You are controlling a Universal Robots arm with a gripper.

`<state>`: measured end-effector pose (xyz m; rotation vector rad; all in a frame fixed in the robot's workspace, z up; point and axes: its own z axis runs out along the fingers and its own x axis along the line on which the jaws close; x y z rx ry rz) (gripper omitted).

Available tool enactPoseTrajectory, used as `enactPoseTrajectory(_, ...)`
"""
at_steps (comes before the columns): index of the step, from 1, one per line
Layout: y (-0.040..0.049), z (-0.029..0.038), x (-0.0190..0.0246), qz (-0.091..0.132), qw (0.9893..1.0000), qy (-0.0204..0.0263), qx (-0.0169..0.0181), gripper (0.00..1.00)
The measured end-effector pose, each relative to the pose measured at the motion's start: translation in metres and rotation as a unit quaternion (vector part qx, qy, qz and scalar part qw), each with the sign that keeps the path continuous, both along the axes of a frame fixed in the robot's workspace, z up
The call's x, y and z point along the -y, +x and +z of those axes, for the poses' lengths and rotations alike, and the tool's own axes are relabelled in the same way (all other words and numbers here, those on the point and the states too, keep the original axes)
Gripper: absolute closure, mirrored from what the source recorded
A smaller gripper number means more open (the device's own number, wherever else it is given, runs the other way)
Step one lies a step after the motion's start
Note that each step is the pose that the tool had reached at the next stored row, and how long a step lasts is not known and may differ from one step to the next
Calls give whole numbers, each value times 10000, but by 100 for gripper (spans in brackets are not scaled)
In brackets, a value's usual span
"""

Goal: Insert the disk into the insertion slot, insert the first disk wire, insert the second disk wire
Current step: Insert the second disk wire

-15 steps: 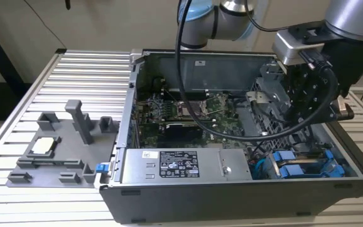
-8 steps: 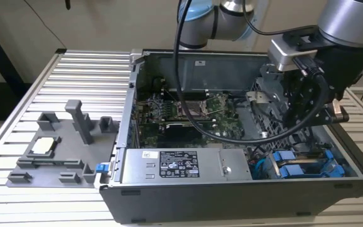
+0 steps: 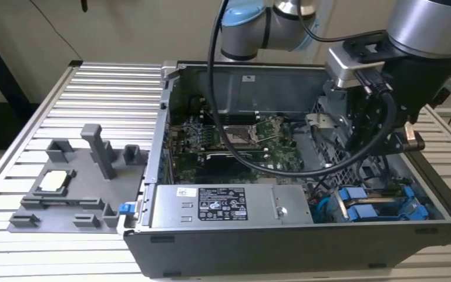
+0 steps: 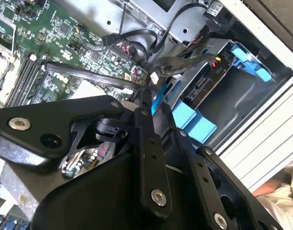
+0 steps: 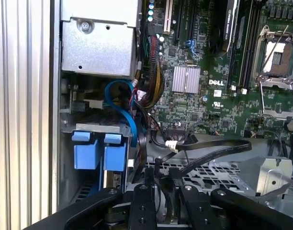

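**Gripper (image 5: 162, 173) open around disk wire (image 4: 89, 75) inside computer case (image 3: 288, 247)**

Found gripper part open around the end of the black disk wire in both wrist views, just beside the drive cage. Noted wire running slack from the tips across the motherboard (image 5: 208, 96). Confirmed blue-framed disk (image 5: 113, 157) seated in the insertion slot (image 5: 82, 126), near the power-supply box (image 3: 218, 205). Observed arm reaching down into the case at the exterior view's right.

The insertion slot (image 5: 96, 128) is matt metal (2 plastic tabs (image 5: 86, 154)).
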<state>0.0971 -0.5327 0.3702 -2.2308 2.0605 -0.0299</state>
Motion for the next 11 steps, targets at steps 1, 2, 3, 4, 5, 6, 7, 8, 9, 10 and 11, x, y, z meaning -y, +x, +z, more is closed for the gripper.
enactPoseTrajectory(1, -4, -5, -6, 0, 10000, 1, 8, 73)
enactPoseTrajectory(2, -6, -14, -11, 0, 10000, 0, 22, 73)
enactPoseTrajectory(3, -8, -25, -15, 0, 10000, 1, 39, 73)
enactPoseTrajectory(4, -10, -35, -19, 0, 10000, 2, 57, 73)
enactPoseTrajectory(5, -11, -42, -21, 1, 10000, 3, 72, 73)
enactPoseTrajectory(6, -11, -47, -22, 4, 10000, 5, 83, 73)
enactPoseTrajectory(7, -10, -47, -23, 9, 10000, 6, 87, 73)
enactPoseTrajectory(8, -11, -48, -23, 15, 10000, 8, 89, 73)
enactPoseTrajectory(9, -11, -49, -24, 18, 10000, 11, 91, 73)
enactPoseTrajectory(10, -11, -49, -24, 18, 10000, 11, 91, 73)
enactPoseTrajectory(11, -12, -49, -24, 18, 10000, 12, 91, 73)
